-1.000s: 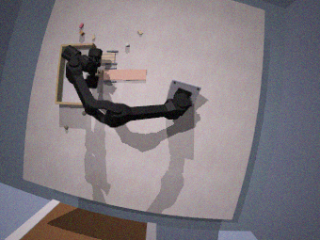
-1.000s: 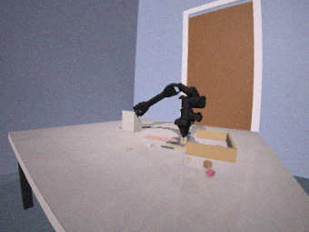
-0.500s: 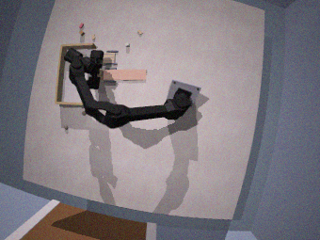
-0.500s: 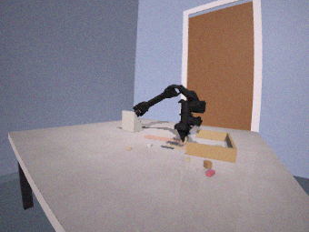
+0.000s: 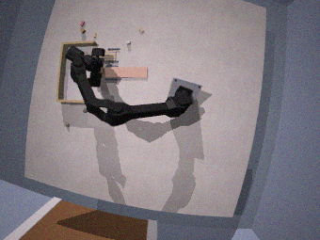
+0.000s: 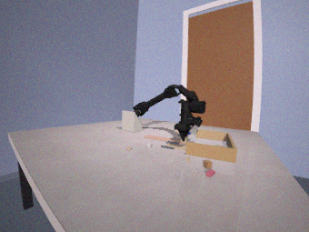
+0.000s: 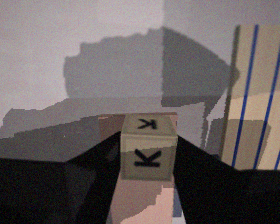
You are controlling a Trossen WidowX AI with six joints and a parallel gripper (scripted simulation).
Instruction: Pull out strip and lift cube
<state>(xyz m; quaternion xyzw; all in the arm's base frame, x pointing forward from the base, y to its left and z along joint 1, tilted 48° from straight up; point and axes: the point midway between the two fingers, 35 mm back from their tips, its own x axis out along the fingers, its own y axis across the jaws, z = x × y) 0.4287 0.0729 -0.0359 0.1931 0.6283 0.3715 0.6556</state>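
The labelled cube [image 7: 148, 159], pale tan with a black K on two faces, is at the far end of the pink strip [image 7: 135, 201] [image 5: 129, 72] [image 6: 156, 137] in the wrist view. The strip looks unbroken where it shows; its end near the arm's hand is partly hidden in the top view. My gripper [image 7: 146, 138] [image 6: 183, 138] is shut on the cube, one finger against each side. Whether the cube still touches the strip cannot be told. A tan strip with blue lines [image 7: 245, 100] lies to the right in the wrist view.
A wooden-walled tray [image 5: 59, 73] [image 6: 211, 153] stands beside the hand. Dark narrow bars [image 6: 167, 146] lie near the strips. A red block [image 5: 82, 24] [image 6: 210, 173], a brown block [image 5: 83, 30] [image 6: 207, 164] and a white block [image 5: 128, 42] lie apart from them.
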